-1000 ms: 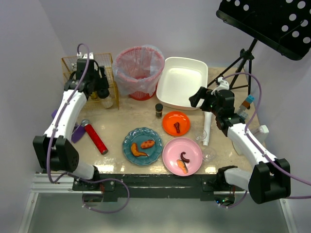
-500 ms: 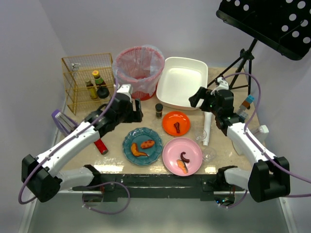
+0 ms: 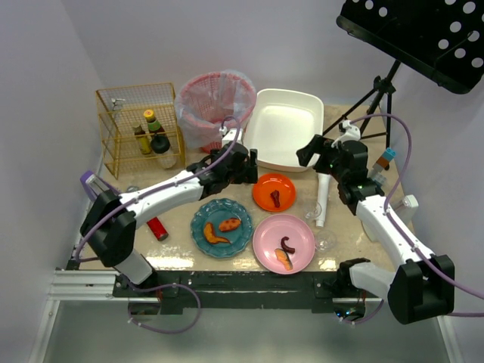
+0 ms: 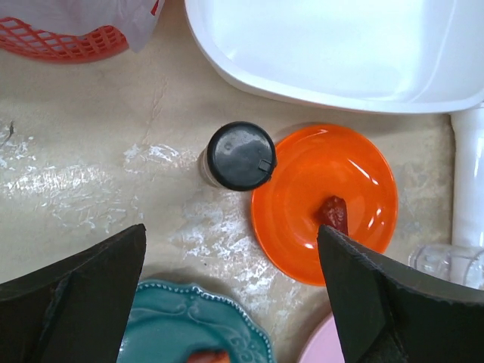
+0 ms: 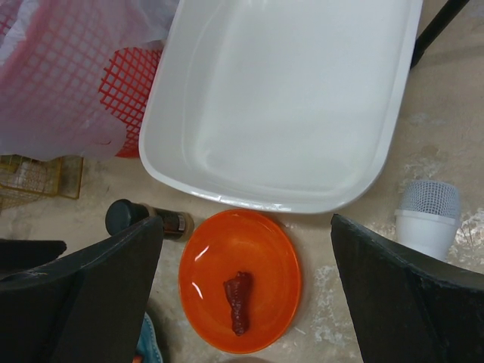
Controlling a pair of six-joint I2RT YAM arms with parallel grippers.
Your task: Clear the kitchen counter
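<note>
Worktop (image 4: pixel 83 128): the beige marbled surface fills the middle of the overhead frame. It carries every item below, so we judge the clearing far from finished.
Wire basket (image 3: pixel 113 144): upper left of the overhead frame, with bottles (image 3: pixel 155 140) standing inside.
Change: a second ago the left arm was at this basket. It has since swung right to the centre of the worktop, leaving the bottles in the basket. We read this as one item stowed and the next being approached.
Red cylinder (image 3: pixel 156 227): lower left, lying on the worktop.
Left gripper (image 4: pixel 231 242): fingers wide apart with nothing between them. They opened further during the swing.
Jar (image 4: pixel 240 155): black-capped and upright, at the centre of the left wrist frame. It lies ahead of the open fingers, not yet between them. We judge it the likely next pick.
Teal plate (image 3: pixel 221 227): lower centre, holding food scraps.
Orange plate (image 4: pixel 325 204): just beside the jar, though we cannot tell whether they touch. It holds one dark scrap.
Pink plate (image 3: pixel 283 242): lower centre-right, holding scraps.
White tub (image 5: pixel 280 98): upper centre, looks empty.
Right gripper (image 5: pixel 246 223): fingers apart and empty, hovering by the near right corner of the white tub. This arm has stayed put over the last second.
</note>
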